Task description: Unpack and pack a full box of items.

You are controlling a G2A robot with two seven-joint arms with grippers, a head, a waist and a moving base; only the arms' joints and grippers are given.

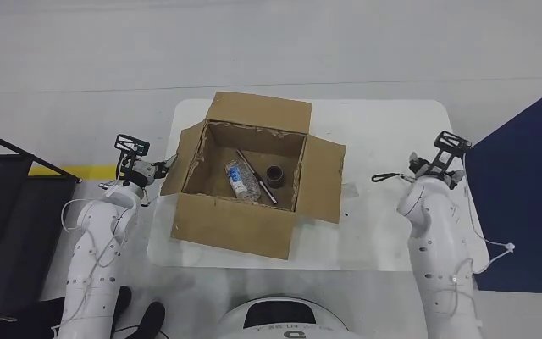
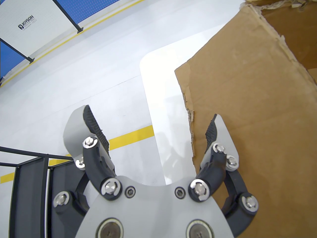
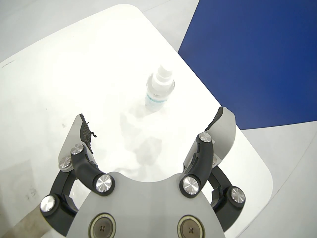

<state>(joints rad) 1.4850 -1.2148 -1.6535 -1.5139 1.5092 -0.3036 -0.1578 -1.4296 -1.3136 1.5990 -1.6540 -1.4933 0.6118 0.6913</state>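
My left gripper (image 2: 151, 112) hangs wide open and empty at the table's (image 3: 74, 63) left edge, just beside the left flap of the cardboard box (image 2: 247, 115). My right gripper (image 3: 151, 112), equally open and empty, is over the table's right side. A small spray bottle (image 3: 158, 90) stands upright just beyond its fingertips, apart from them.
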